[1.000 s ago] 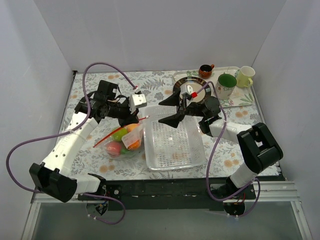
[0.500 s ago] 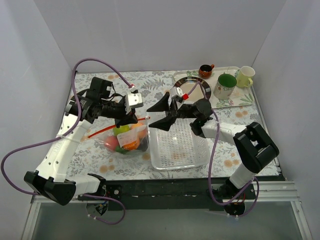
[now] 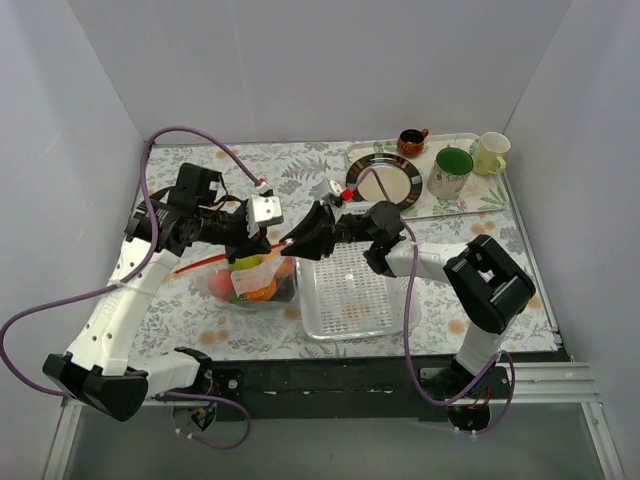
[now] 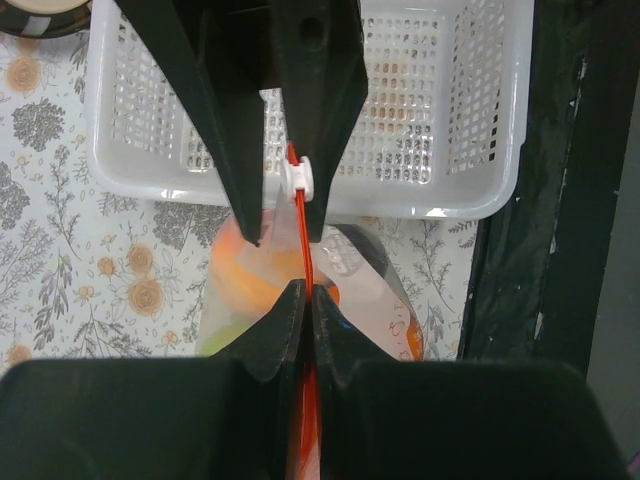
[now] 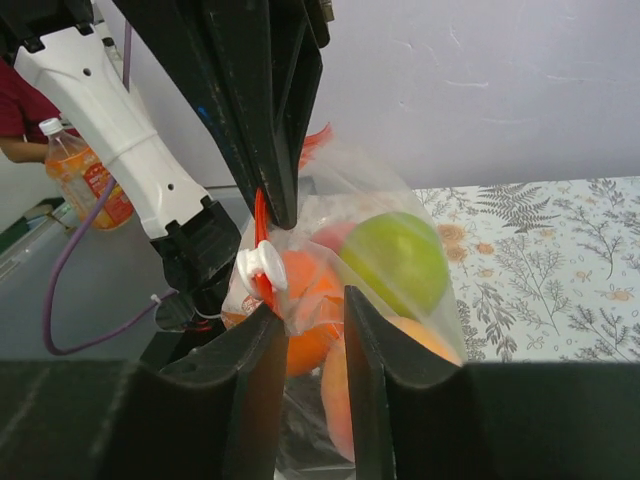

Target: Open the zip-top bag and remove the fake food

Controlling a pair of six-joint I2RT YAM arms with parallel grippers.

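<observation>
The zip-top bag (image 3: 255,282) hangs off the table by its orange-red zip strip (image 4: 303,225). My left gripper (image 4: 308,296) is shut on that strip (image 3: 262,238). Inside the bag the fake food shows: a lime-green apple (image 5: 396,260), an orange ball (image 5: 318,300) and a peach (image 5: 345,395). My right gripper (image 5: 305,312) has come in from the right (image 3: 292,240) and stands half closed. Its jaws straddle the bag's top corner, a gap still on each side. The white slider (image 5: 262,268) sits by the tip of its left finger (image 5: 258,345).
A white mesh basket (image 3: 350,290) stands right of the bag. At the back right a tray holds a dark plate (image 3: 383,180), a green mug (image 3: 452,172), a yellow cup (image 3: 490,152) and a small brown cup (image 3: 410,140). The black table edge (image 4: 500,250) runs close by.
My left gripper has lifted the bag off the table by its strip. My right gripper has moved left to the bag's slider end and its jaws have narrowed.
</observation>
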